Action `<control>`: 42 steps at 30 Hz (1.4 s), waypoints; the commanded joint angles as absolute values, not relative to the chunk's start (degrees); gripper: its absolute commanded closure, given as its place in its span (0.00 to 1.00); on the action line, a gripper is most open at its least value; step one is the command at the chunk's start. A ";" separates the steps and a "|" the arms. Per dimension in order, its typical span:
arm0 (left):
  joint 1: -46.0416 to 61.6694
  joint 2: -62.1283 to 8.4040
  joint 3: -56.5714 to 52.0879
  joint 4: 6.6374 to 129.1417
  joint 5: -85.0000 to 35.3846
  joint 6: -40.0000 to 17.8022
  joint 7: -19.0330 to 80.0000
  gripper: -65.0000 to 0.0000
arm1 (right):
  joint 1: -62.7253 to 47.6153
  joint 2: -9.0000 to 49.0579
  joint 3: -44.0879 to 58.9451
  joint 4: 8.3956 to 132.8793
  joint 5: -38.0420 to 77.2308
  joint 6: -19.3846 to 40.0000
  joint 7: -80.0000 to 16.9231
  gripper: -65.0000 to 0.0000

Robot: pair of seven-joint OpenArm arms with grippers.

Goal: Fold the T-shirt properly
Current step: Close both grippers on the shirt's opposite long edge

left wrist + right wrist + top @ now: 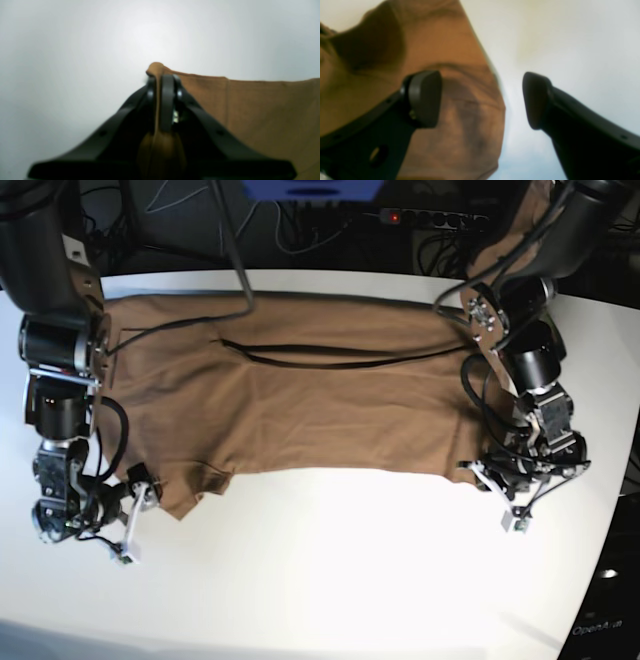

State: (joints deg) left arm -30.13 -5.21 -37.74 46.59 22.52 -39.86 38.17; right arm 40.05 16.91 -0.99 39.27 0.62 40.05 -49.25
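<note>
- Across the worktop, from nine to three o'clock in the base view: T-shirt, tan-brown, spread nearly flat, upper edge close to the twelve o'clock rim, lower edge about mid-worktop, one sleeve dangling toward seven o'clock.
- Likely light and wholly limp: no stiffness to carry a fold, so any lifted corner should sag and drag the rest along. Soft cotton, not slippery to judge by the weave, nothing fragile about it.
- Best taken at corners and hems, where doubled cloth gives a thicker bite; two corners raised together should keep the edge straight, one alone would likely skew it.
- At four o'clock of the garment in the base view: left hand, closed tight on a pinch of the T-shirt's corner; in the left wrist view, cloth bunched between the pads and poking out past the tips, with the rest running off to three o'clock.
- Left arm reaching down from the one o'clock corner, forearm bent toward the worktop edge, wrist low over the cloth.
- At seven o'clock in the base view: right hand, spread wide and holding nothing; in the right wrist view, one finger over the sleeve cloth, the other over bare worktop, the hem edge between them.
- Contact between that finger and the cloth not clear from the blur.
- Right arm hanging down the nine o'clock side, wrist low by the sleeve.
</note>
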 commanded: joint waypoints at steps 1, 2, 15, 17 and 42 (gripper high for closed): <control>-31.08 -5.32 -37.67 46.90 22.99 -40.00 39.34 0.95 | 42.51 17.45 -1.01 39.69 1.27 40.00 -47.60 0.24; -30.99 -5.32 -37.67 46.90 22.99 -40.00 39.43 0.95 | 42.51 17.45 -1.01 39.43 1.27 40.00 -46.99 0.24; -29.93 -5.14 -37.67 47.43 23.08 -40.00 39.43 0.95 | 41.10 17.45 -1.10 32.66 1.27 40.00 -38.81 0.24; -29.58 -5.14 -37.67 47.43 23.08 -40.00 39.43 0.95 | 40.84 17.45 -1.10 30.73 1.27 40.00 -37.14 0.24; -24.84 -2.77 -37.67 56.92 22.99 -40.00 39.52 0.95 | 33.01 17.71 -2.33 42.51 1.19 40.00 -39.43 0.99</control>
State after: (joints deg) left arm -23.81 -2.48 -37.76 56.55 22.17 -40.10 38.54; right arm 31.64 16.88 -2.46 42.48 1.39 39.62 -38.96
